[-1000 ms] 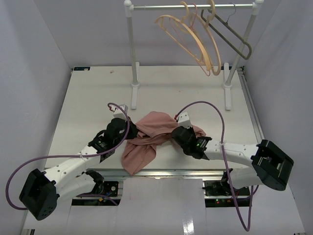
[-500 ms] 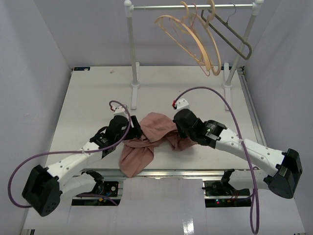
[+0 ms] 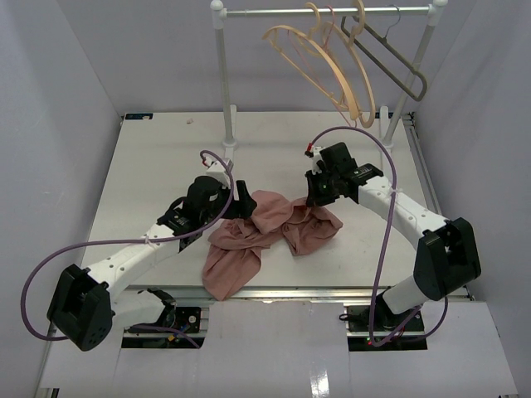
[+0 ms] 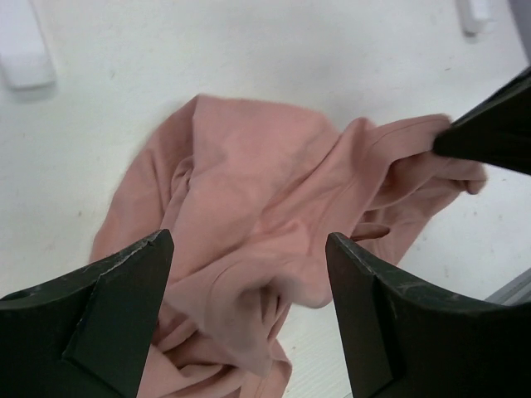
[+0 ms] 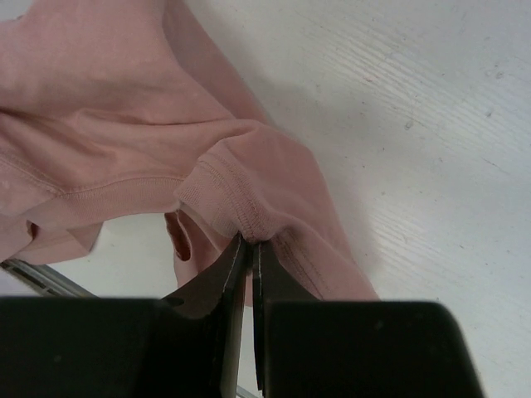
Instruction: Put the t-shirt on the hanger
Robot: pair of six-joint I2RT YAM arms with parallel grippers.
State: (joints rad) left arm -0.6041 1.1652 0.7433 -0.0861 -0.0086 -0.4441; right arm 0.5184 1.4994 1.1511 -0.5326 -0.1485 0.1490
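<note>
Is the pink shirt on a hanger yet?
No, the t-shirt lies crumpled on the table, not up on the rail.

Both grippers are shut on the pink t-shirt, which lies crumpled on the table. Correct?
No. Only the right gripper is shut on the t-shirt. The left wrist view shows the left gripper open above the fabric, holding nothing. The shirt does lie crumpled on the table.
</note>
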